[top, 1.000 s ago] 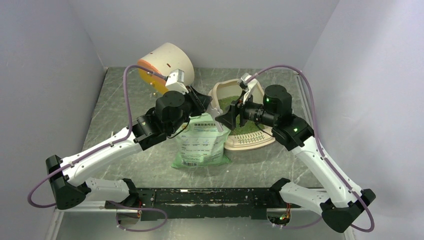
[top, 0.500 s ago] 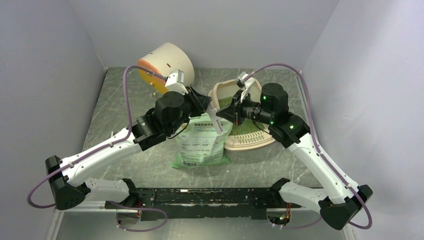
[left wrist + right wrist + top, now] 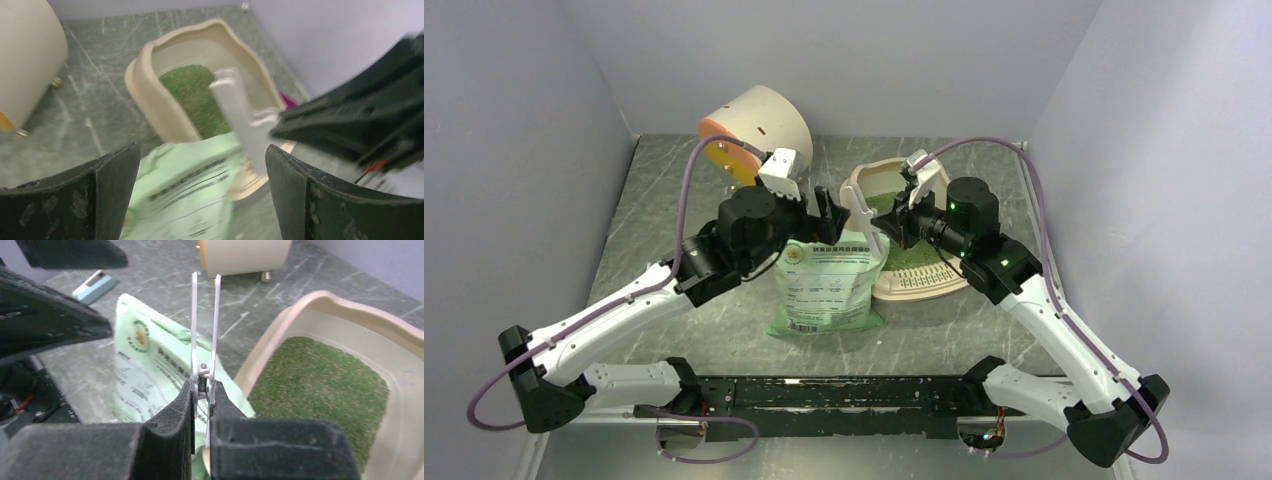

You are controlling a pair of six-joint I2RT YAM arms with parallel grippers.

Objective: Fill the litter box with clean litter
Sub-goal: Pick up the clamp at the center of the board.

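We see the box (image 3: 886,290) on the table (image 3: 674,200) at about 2 o'clock from the bag (image 3: 824,295), and the bag's top corner meets the box's rim. The litter (image 3: 916,255) lies inside the box as a grainy green bed. In the left wrist view, bare beige floor shows beyond the litter (image 3: 192,97) at 12 o'clock. The cabinet (image 3: 759,125) stands at 11 o'clock from the bag, well apart from the box.

Our left claw (image 3: 832,218) hangs over the bag's top edge with its jaws spread wide and nothing between them. Its own camera shows the left claw (image 3: 202,150) with bag and box visible in the gap. Our right claw (image 3: 894,225) reaches in from 3 o'clock, over the box's near rim. Up close, the right claw (image 3: 201,390) has its jaws squeezed together on the hinge end of a white clip (image 3: 201,371). The clip's two thin arms stand parted toward 12 o'clock. We cannot tell whether the clip (image 3: 242,120) touches the bag. A sliver of magenta scoop (image 3: 287,100) peeks out past the box at 3 o'clock.
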